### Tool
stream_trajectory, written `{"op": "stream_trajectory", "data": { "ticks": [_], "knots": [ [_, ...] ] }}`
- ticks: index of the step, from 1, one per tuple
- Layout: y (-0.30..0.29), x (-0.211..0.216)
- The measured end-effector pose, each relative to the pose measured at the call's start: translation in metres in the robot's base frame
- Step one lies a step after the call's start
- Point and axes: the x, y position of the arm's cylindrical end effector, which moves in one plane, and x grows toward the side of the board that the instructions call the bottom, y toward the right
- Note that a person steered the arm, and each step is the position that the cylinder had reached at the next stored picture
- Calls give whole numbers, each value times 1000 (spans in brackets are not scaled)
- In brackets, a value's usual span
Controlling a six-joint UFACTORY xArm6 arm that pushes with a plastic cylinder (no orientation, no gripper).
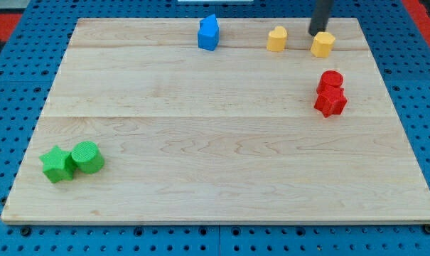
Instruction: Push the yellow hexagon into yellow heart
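Tip (317, 33) touching yellow hexagon (323, 44), wooden board (215, 171)

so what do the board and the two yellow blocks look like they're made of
The board looks like pale wood, probably glued planks: grain streaks and long seams run across it, with a matte finish. The yellow hexagon and yellow heart are evenly coloured with a smooth, dull surface, so either plastic or painted wood; the view cannot settle which. My tip sits just above the hexagon at the view's top.
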Motion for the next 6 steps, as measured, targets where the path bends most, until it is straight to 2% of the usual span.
{"op": "stream_trajectory", "data": {
  "ticks": [1,2,3,4,5,6],
  "knots": [
    [39,0],
    [33,23],
    [-10,50],
    [-40,36],
    [-102,23],
    [-164,35]
  ]
}}
